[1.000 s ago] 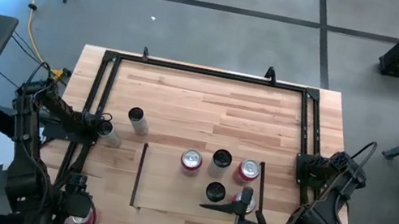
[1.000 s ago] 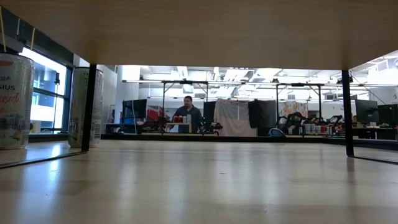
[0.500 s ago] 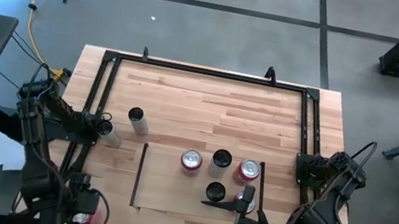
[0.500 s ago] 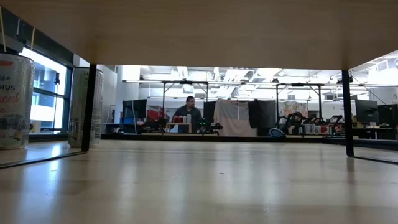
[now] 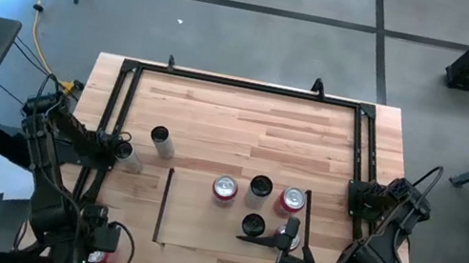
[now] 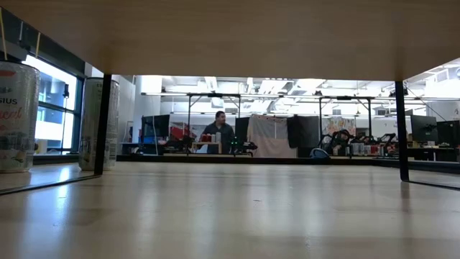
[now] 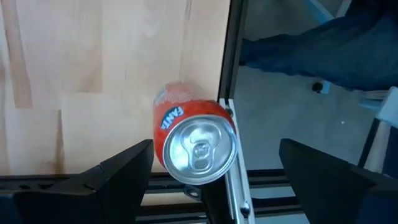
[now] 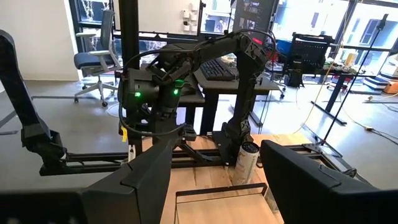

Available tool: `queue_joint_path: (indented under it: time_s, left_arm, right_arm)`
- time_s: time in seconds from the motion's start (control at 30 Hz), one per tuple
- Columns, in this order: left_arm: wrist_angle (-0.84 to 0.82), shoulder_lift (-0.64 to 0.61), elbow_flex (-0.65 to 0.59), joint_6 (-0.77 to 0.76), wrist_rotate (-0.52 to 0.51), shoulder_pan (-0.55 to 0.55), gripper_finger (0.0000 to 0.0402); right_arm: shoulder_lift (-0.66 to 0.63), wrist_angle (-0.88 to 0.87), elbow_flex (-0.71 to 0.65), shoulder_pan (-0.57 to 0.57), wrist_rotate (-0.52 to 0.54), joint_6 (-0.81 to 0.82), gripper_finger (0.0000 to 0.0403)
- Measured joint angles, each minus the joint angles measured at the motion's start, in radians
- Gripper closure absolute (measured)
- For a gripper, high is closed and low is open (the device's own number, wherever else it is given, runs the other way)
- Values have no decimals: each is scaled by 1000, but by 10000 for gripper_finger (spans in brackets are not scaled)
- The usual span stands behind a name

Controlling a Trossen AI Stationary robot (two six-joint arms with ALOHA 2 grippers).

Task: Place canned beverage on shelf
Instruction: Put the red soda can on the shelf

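Observation:
A red-orange can (image 7: pixel 196 146) stands upright at the table's near left corner, close against the black frame tube (image 7: pixel 233 56). My left gripper (image 7: pixel 216 149) hangs open above it, pointing down, with one finger on either side and clear of the can; the high view shows this gripper (image 5: pixel 94 240) there too. The shelf (image 5: pixel 189 225), a pale panel with dark side rails, carries several upright cans (image 5: pixel 224 188). My right gripper (image 5: pixel 237 256) waits open and level above the shelf's near edge, holding nothing.
Two more cans (image 5: pixel 160 141) (image 5: pixel 126 153) stand on the table left of the shelf. A black tube frame (image 5: pixel 243 85) runs round the tabletop. The low view looks under the shelf (image 6: pixel 230 36), past two cans (image 6: pixel 14 115), to a person (image 6: pixel 218 129) far behind.
My left gripper has come down a little over the red-orange can and turned a bit. It stays open. The can and the right arm have kept still.

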Motion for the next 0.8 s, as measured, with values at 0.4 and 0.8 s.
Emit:
queue_joint_path:
  time_s: [0.4,0.8]
  left_arm:
    - [-64,0,0,47,-47,15,62]
    - [-37,0,0,69,-93,38,62]
  right_arm:
    - [0,-11,0,0,-22,0,172]
    - [0,-38,0,0,-34,26,172]
